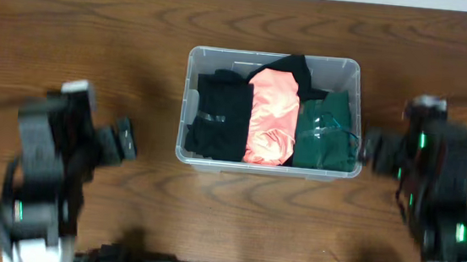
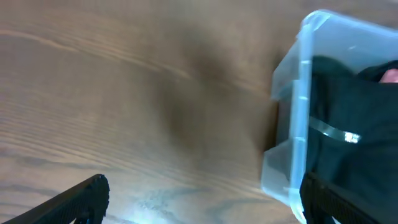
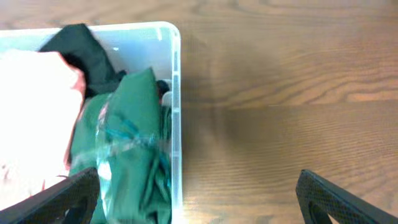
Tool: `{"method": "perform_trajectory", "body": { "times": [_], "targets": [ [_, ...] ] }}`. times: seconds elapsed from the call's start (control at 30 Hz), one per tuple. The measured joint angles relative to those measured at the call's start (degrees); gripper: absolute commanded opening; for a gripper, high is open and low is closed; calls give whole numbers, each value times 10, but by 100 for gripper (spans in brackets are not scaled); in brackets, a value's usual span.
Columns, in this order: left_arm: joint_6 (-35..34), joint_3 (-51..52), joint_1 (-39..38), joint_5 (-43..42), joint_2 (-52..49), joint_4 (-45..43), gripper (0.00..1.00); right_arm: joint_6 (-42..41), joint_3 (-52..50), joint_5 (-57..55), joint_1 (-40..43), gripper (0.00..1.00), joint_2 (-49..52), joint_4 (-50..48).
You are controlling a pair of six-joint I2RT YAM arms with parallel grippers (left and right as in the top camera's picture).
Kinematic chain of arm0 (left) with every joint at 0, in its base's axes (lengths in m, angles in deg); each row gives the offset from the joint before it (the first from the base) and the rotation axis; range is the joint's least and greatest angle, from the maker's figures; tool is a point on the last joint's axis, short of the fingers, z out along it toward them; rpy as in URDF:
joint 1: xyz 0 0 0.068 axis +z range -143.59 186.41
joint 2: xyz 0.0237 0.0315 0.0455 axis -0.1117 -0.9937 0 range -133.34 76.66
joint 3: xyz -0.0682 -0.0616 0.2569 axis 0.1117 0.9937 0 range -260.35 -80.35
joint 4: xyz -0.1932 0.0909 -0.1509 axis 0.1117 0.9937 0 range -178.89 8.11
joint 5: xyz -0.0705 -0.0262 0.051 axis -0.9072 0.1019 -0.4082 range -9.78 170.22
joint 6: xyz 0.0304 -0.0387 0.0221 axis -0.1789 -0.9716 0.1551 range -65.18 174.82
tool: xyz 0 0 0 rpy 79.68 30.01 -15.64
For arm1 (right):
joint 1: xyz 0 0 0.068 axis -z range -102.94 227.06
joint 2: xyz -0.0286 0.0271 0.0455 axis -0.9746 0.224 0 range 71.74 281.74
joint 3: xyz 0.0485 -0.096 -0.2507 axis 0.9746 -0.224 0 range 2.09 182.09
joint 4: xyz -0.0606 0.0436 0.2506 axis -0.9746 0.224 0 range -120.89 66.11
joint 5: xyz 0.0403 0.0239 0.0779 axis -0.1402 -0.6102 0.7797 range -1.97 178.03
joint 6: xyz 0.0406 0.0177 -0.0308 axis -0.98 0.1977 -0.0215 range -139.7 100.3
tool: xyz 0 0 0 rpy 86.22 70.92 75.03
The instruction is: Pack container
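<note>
Blurred beyond clear outline: left arm (image 1: 48,166) and right arm (image 1: 436,191), flanking wooden table (image 1: 98,34). Sits mid-table between them, apart from both: container (image 1: 332,65), bottom hidden under black garment (image 1: 218,117), coral garment (image 1: 270,117) and green garment (image 1: 326,135) side by side. Left gripper (image 2: 204,180) and right gripper (image 3: 198,174) both spread wide, holding nothing, fingers cropped by frame edge.

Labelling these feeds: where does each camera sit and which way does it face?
Overhead: above the table, straight down on the container; left arm and right arm flank it.
Left wrist: on that arm, facing the container's black garment; own fingers low.
Right wrist: likewise, facing the green garment; own fingers low.
Shared: the container, in all three.
</note>
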Motion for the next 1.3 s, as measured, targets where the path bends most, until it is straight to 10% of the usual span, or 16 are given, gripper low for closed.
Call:
{"method": "perform_trajectory", "body": {
  "times": [0.3, 0.9, 1.3],
  "targets": [
    [-6, 71, 0, -2, 216, 28, 98, 0, -130, -19, -3, 99, -226, 81],
    [-6, 71, 0, -2, 243, 48, 98, 0, -137, -21, -3, 99, -256, 188],
    [-7, 72, 0, -2, 243, 49, 98, 82, -279, 31, 1, 99, -459, -63]
  ]
}}
